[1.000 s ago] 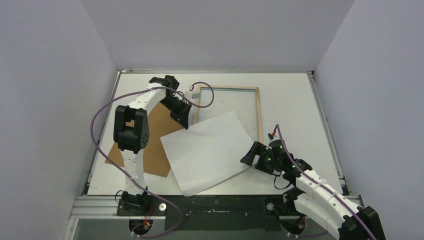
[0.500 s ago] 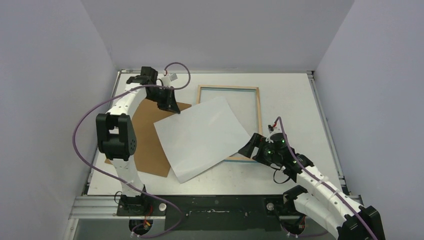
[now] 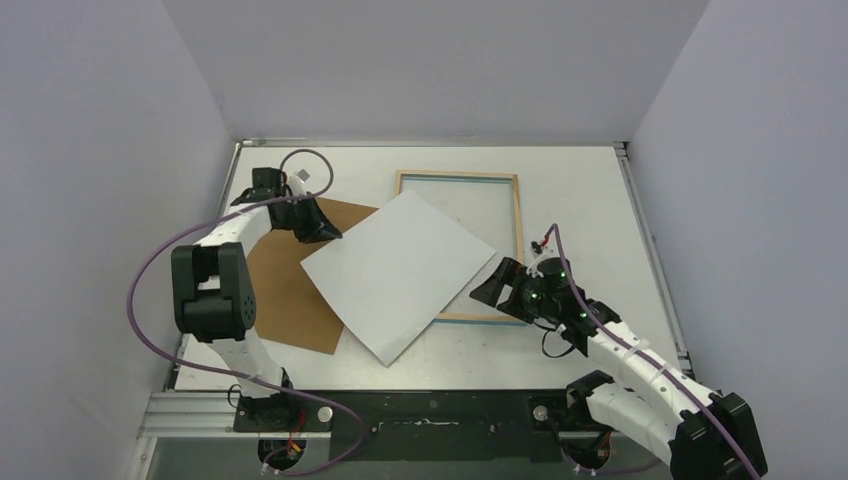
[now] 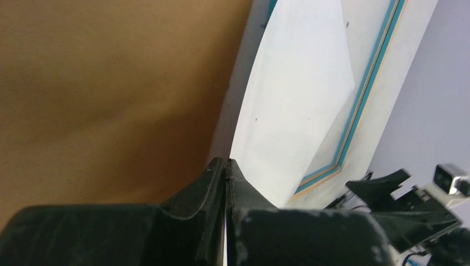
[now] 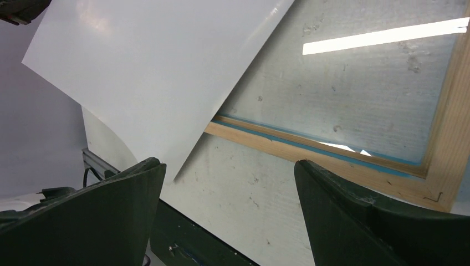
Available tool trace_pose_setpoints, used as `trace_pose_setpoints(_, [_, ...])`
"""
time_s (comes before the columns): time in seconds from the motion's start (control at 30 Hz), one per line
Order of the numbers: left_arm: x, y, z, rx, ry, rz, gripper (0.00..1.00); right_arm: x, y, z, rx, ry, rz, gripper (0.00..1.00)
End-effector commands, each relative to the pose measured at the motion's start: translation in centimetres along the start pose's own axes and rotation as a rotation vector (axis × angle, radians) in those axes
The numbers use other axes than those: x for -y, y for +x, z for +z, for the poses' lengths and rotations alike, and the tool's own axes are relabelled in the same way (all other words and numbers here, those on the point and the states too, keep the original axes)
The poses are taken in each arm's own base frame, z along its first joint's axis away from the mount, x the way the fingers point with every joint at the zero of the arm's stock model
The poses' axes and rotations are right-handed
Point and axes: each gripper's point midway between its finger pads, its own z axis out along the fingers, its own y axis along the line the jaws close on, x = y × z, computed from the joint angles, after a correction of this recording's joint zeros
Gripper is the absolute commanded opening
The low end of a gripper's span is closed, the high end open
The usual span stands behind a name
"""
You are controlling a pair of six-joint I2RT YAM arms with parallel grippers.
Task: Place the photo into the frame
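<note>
On the white counter [image 3: 600, 200], the frame [image 3: 518, 230] lies by the far edge. The left claw [image 3: 320, 232] pinches the photo [image 3: 400, 270], which sits crooked, partly over the frame. The right claw [image 3: 490, 292] is wide and empty. A hard tug might crease the photo.

The photo [image 3: 400, 270] shows a plain white side; the frame [image 3: 460, 175] is light wood with a thin bright-blue inner strip; the backing board [image 3: 290, 300] is flat brown; the bench [image 3: 580, 200] is pale grey-white, faintly speckled; left gripper [image 4: 226, 166] and right gripper [image 5: 228, 163] are black
</note>
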Motion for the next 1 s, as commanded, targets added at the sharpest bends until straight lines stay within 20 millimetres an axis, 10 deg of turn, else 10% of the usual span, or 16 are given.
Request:
trace_pose_setpoints(0.0, [1.3, -5.4, -3.6, 0.253, 0.065, -0.057, 0.00, -3.9, -2.6, 0.1, 0.059, -0.129, -0.023, 0.90])
trace_pose_setpoints(0.33, [-2.8, -6.9, -8.8, 0.486, 0.013, -0.208, 0.00, -6.7, -1.3, 3.7, -0.016, -0.213, -0.045, 0.90])
trace_pose_setpoints(0.6, [-5.5, -3.1, -7.6, 0.430, -0.080, -0.250, 0.00, -9.4, 2.1, 6.6, -0.160, -0.279, -0.096, 0.93])
trace_pose_setpoints(0.97, [-5.5, 1.5, -6.4, 0.334, -0.105, -0.200, 0.00, -6.2, 7.1, 5.2, -0.282, -0.281, -0.051, 0.93])
